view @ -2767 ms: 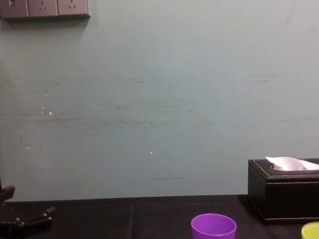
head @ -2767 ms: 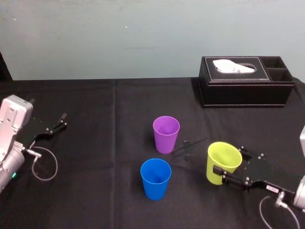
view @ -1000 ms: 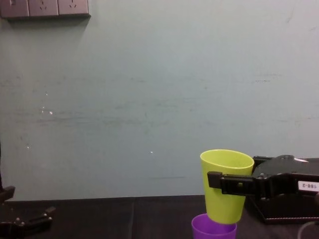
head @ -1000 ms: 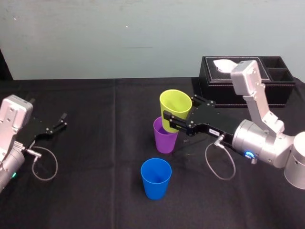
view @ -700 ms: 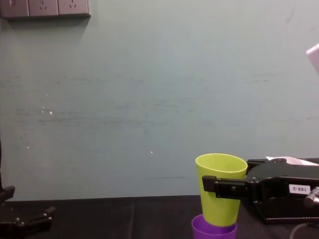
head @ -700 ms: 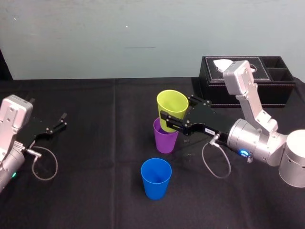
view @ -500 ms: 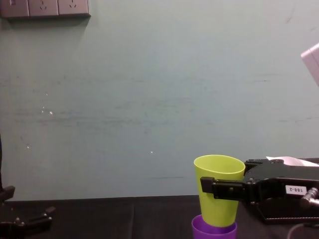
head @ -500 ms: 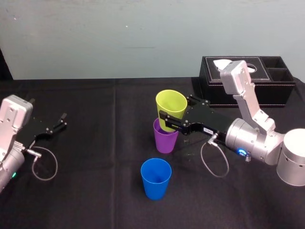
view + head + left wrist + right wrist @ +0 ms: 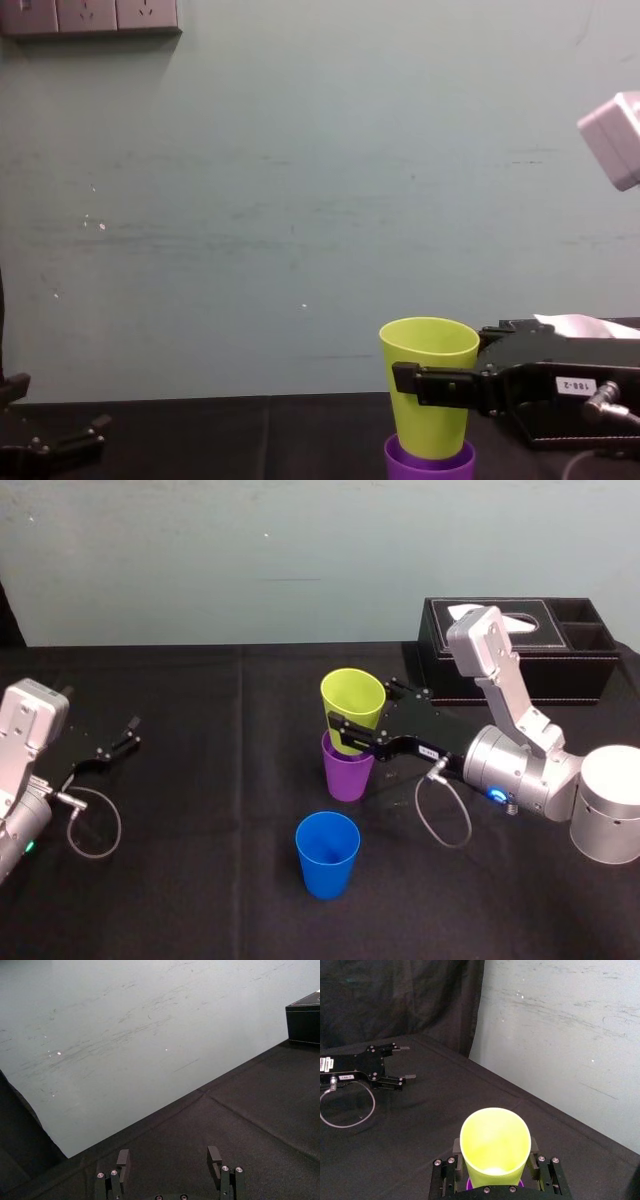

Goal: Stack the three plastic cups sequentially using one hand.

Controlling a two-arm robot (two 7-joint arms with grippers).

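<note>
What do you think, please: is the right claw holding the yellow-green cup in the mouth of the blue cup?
No: the head view shows the right claw holding the yellow-green cup in the mouth of the purple cup; the blue cup stands apart.

lower right: right gripper [image 9: 420, 380] clamped from the side on the upright yellow-green cup [image 9: 430, 422], base sunk just inside the mouth of the purple cup [image 9: 428, 467]. behind, black tissue box [image 9: 572, 430]. far lower left, left gripper [image 9: 50, 445] low over the black table [image 9: 300, 440].
</note>
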